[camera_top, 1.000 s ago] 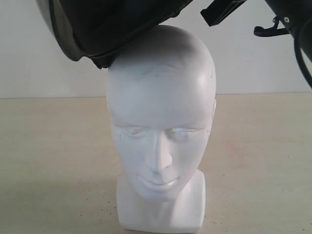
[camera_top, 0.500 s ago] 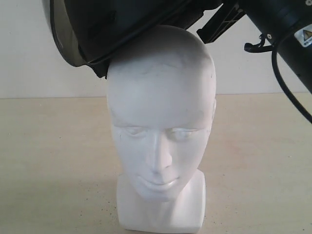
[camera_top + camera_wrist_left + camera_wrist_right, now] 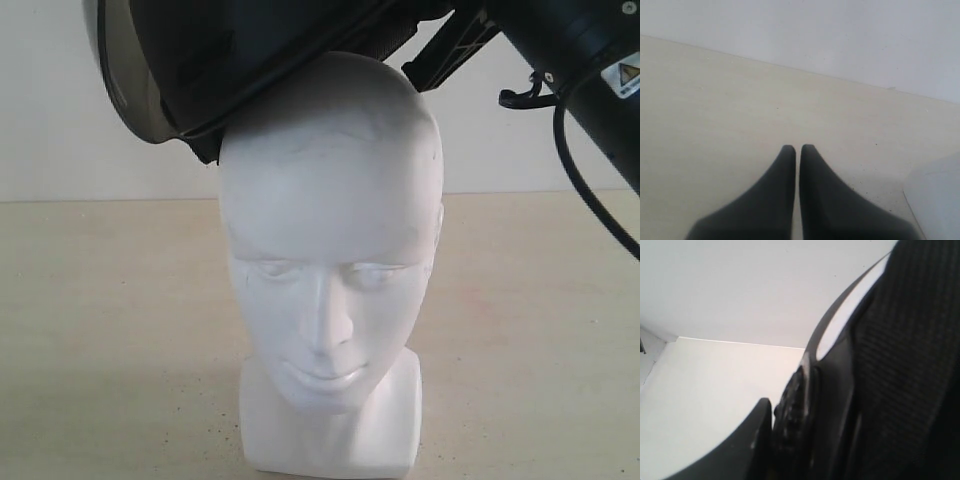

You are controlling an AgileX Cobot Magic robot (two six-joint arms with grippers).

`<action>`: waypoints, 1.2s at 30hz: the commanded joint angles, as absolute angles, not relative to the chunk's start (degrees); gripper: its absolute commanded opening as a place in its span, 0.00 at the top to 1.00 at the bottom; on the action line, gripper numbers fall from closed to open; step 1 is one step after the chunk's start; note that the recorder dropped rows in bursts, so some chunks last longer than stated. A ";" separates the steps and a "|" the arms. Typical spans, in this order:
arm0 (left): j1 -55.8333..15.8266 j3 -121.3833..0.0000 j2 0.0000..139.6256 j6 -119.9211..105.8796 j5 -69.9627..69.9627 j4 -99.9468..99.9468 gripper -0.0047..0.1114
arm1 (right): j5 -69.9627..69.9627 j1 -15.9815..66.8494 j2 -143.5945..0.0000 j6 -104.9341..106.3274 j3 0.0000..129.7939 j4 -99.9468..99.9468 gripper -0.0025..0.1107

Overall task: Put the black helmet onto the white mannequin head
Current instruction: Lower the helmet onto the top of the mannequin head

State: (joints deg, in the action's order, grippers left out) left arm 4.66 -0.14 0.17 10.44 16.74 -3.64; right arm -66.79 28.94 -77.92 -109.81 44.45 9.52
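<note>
The black helmet (image 3: 230,50) is hanging tilted over the white mannequin head (image 3: 330,250), open underside facing the crown, visor side dipping lowest, rim seemingly touching. Its top is cut off. The right gripper (image 3: 790,420) is clamping the rim opposite the visor, so the head is sitting below and ahead of those fingers; only one finger is showing. The left gripper (image 3: 797,150) is idling low near the neck base, fingers together, empty.
</note>
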 commanded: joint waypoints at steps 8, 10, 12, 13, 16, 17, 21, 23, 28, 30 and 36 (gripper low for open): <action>4.29 0.00 0.00 10.43 16.72 -4.02 0.92 | -69.96 28.52 -77.20 -108.73 40.54 6.83 0.98; 4.29 0.00 0.00 10.43 16.72 -4.02 0.92 | -69.96 28.52 -77.20 -109.00 40.02 7.32 0.98; 4.29 0.00 0.00 10.43 16.72 -4.02 0.92 | -69.96 28.52 -77.20 -109.10 40.02 7.72 0.98; 4.29 0.00 0.00 10.43 16.72 -4.02 0.92 | -69.96 28.52 -77.08 -109.10 40.02 7.85 0.98; 4.29 0.00 0.00 10.43 16.72 -4.02 0.92 | -69.96 28.52 -77.08 -109.26 40.02 8.50 0.98; 4.29 0.00 0.00 10.43 16.72 -4.02 0.92 | -69.96 28.52 -77.08 -109.26 40.02 8.78 0.98; 4.29 0.00 0.00 10.43 16.72 -4.02 0.92 | -69.96 28.52 -77.08 -109.26 40.02 10.15 0.98; 4.29 0.00 0.00 10.43 16.72 -4.02 0.92 | -69.96 28.52 -77.08 -109.26 40.02 10.87 0.98; 4.29 0.00 0.00 10.43 16.72 -4.02 0.92 | -69.96 28.52 -77.08 -109.55 40.02 13.00 0.98; 4.29 0.00 0.00 10.43 16.72 -4.02 0.92 | -69.96 28.52 -77.08 -109.68 40.02 13.32 0.98; 4.29 0.00 0.00 10.43 16.72 -4.02 0.92 | -69.96 28.52 -77.08 -111.92 40.02 15.96 0.98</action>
State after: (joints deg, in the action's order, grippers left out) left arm 4.66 -0.14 0.17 10.44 16.74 -3.64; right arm -70.66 28.65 -77.70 -110.61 40.62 11.15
